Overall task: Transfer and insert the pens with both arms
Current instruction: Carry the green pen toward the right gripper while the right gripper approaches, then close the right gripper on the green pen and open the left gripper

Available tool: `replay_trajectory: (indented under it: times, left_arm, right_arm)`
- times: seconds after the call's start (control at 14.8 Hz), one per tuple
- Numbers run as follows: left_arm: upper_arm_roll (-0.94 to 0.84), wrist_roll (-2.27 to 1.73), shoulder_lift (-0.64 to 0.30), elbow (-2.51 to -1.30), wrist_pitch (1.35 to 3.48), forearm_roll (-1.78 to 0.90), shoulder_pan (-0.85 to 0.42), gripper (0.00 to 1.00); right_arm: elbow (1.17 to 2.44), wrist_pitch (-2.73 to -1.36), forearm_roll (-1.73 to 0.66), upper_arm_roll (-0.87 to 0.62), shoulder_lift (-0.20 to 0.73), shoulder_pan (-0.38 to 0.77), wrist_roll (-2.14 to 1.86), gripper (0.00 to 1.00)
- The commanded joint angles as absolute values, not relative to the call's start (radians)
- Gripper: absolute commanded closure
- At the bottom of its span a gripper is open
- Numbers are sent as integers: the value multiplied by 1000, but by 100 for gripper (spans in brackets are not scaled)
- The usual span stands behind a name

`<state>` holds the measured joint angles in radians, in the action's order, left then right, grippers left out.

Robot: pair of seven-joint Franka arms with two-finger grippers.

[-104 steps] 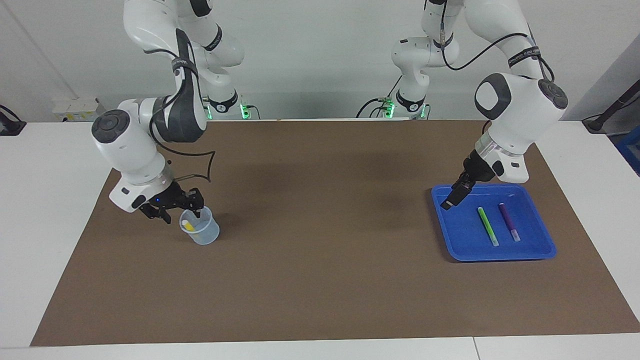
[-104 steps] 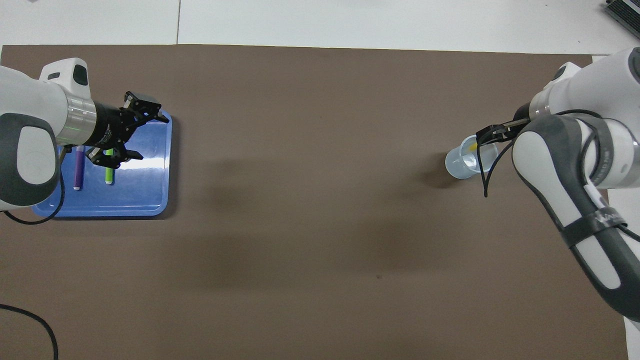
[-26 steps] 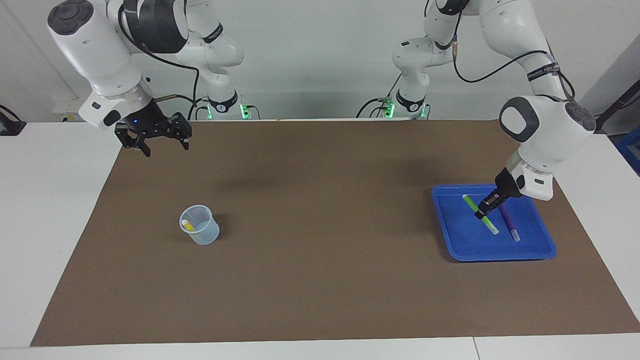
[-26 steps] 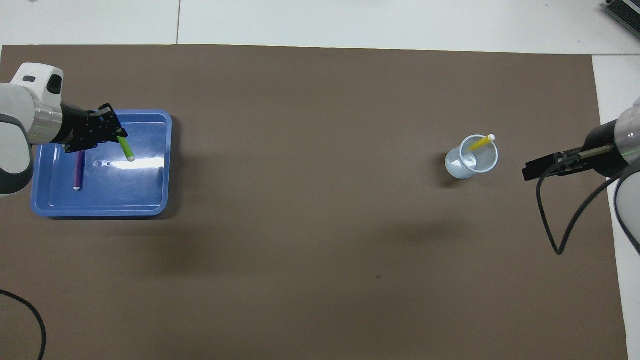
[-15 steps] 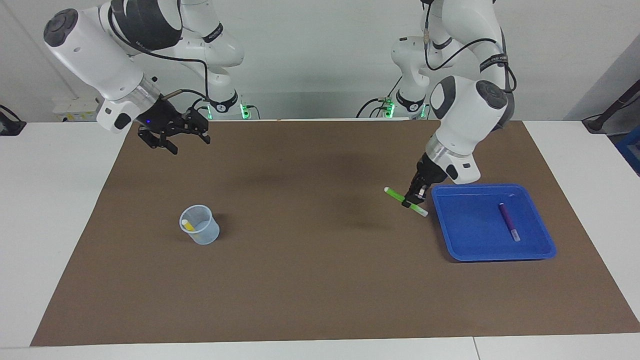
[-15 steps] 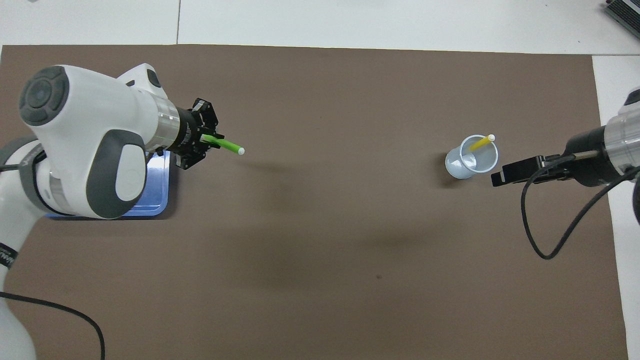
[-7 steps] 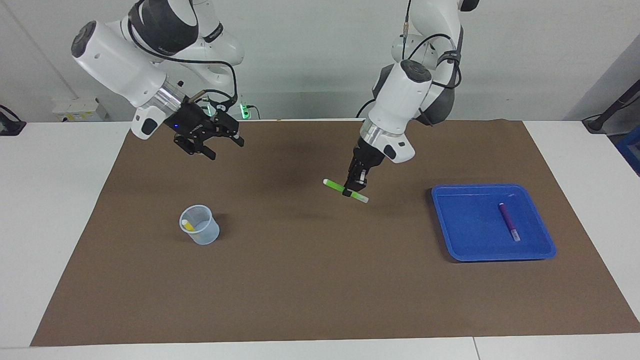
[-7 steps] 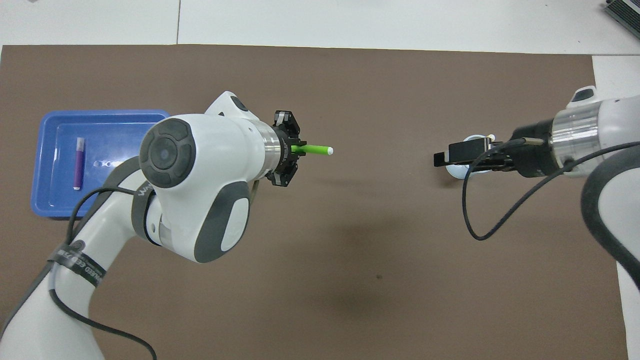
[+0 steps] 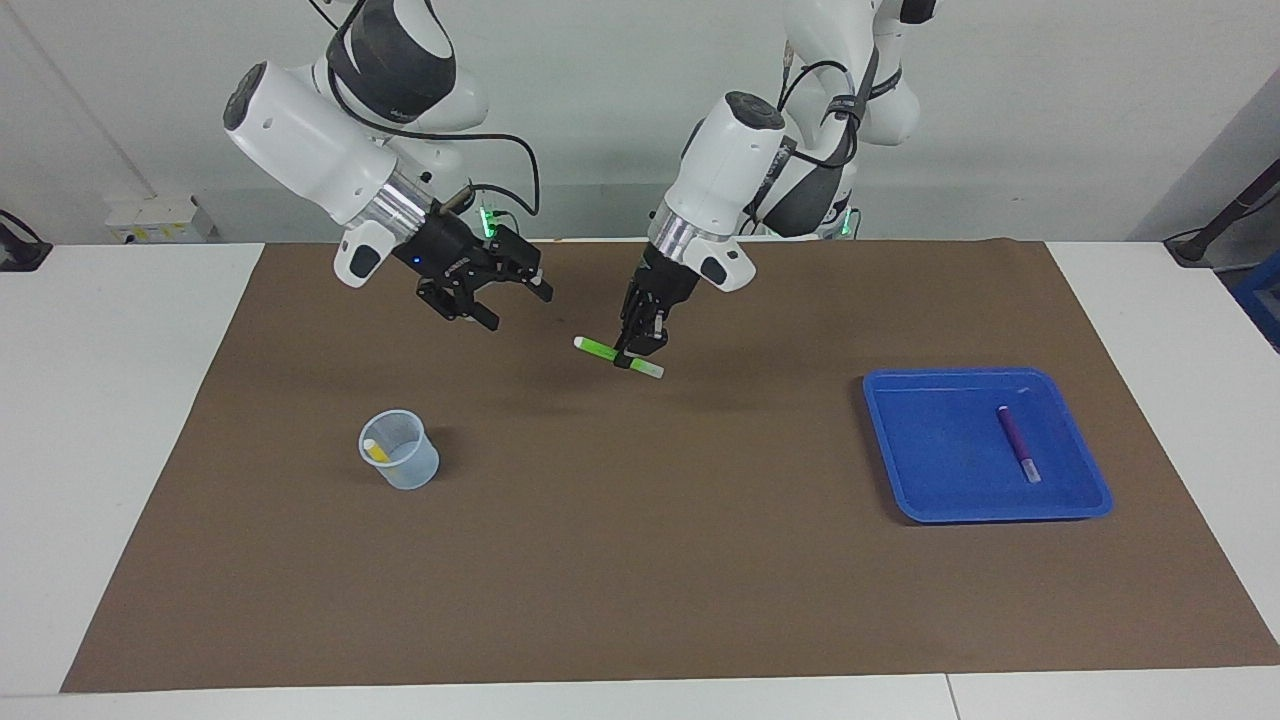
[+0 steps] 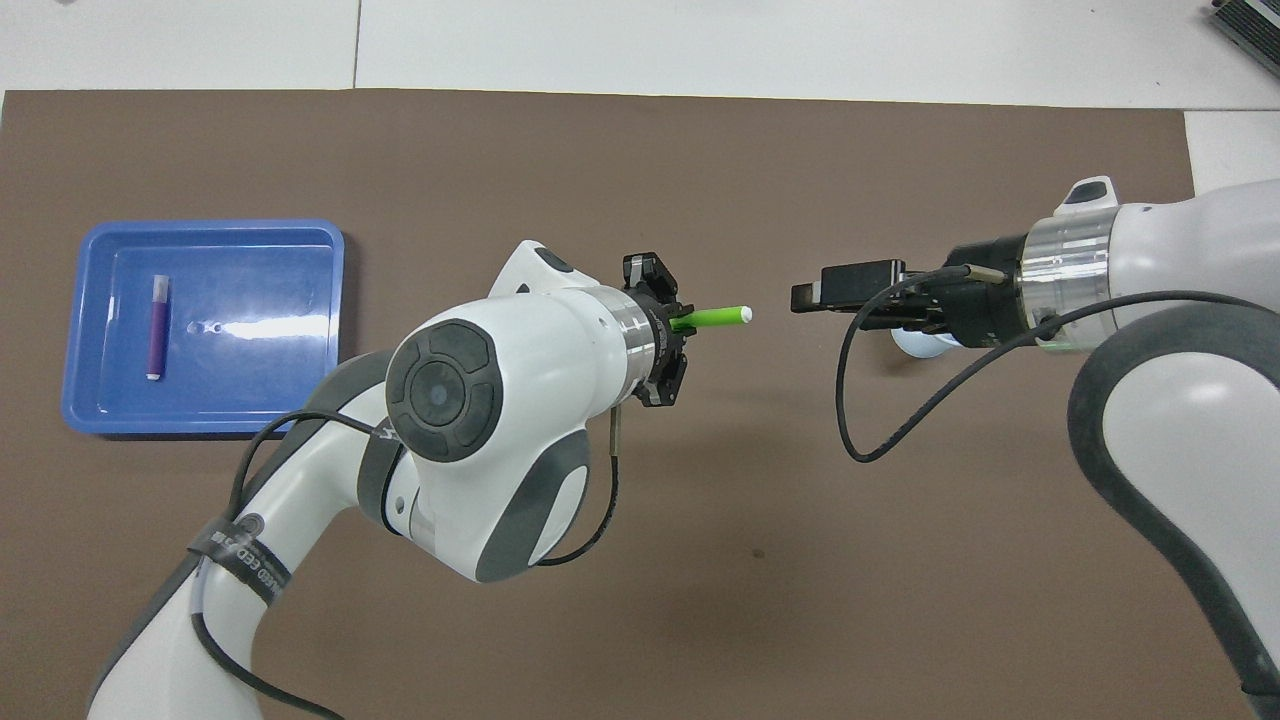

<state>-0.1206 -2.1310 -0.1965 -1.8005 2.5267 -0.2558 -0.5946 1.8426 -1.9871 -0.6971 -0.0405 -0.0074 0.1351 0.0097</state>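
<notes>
Brown matting spans the table, and over its middle the left gripper [image 9: 640, 345], clamped on the green pen [image 9: 618, 356], has carried it from the blue tray [image 9: 1090, 505] toward the open-fingered right gripper [image 9: 508, 297], so a handover looks imminent.

The green pen [image 9: 618, 356] hangs in the air over the middle of the brown mat [image 9: 640, 560], gripped near its middle by the left tool [image 9: 640, 348]; it lies nearly level, its pale tip pointing toward the right arm's end of the bench. The purple pen [image 9: 1017, 442] lies flat in the blue tray [image 9: 900, 470] at the left arm's end. The yellow pen [image 9: 376, 450] leans inside the clear cup [image 9: 412, 472] toward the right arm's end.
</notes>
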Motion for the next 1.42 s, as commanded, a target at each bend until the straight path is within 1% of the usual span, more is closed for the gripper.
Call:
replay_trajectory:
  times: [0.0, 0.14, 0.2, 0.41, 0.47, 0.54, 0.88, 1.01, 1.22, 1.35]
  left_arm:
    - [-104, -2209, -198, -1815, 2602, -270, -655, 100]
    - [-104, -2256, -209, -1813, 2673, -272, -684, 100]
    - [-104, -2270, -210, -1813, 2693, -272, -699, 100]
    - [-104, -2287, -212, -1809, 2700, -272, -721, 100]
    - [-104, -2293, -212, -1809, 2713, -272, -721, 100]
    - [-104, -2296, -213, -1807, 2718, -272, -721, 100]
    - [-104, -2299, -219, -1799, 2723, -272, -716, 100]
    - [-104, -2301, -219, -1801, 2743, -282, -715, 100]
    - [-104, -2301, -224, -1801, 2755, -298, -715, 100]
    - [-104, -2302, -224, -1802, 2766, -298, -716, 100]
  right_arm:
    - [1858, -2016, -736, -43, -18, 146, -24, 0]
    - [1871, -2049, -736, -43, -18, 161, -31, 1]
    - [1871, -2054, -736, -43, -18, 163, -32, 4]
    - [1882, -2051, -732, -41, -21, 161, -64, 19]
    - [1884, -2040, -732, -41, -25, 155, -86, 26]
    - [1890, -2036, -724, -41, -28, 150, -101, 29]
    - [1896, -2031, -710, -40, -29, 147, -118, 32]
    - [1896, -2028, -698, -40, -31, 147, -117, 41]
    - [1896, -2028, -698, -40, -31, 147, -117, 51]
    - [1898, -2025, -695, -40, -31, 147, -117, 60]
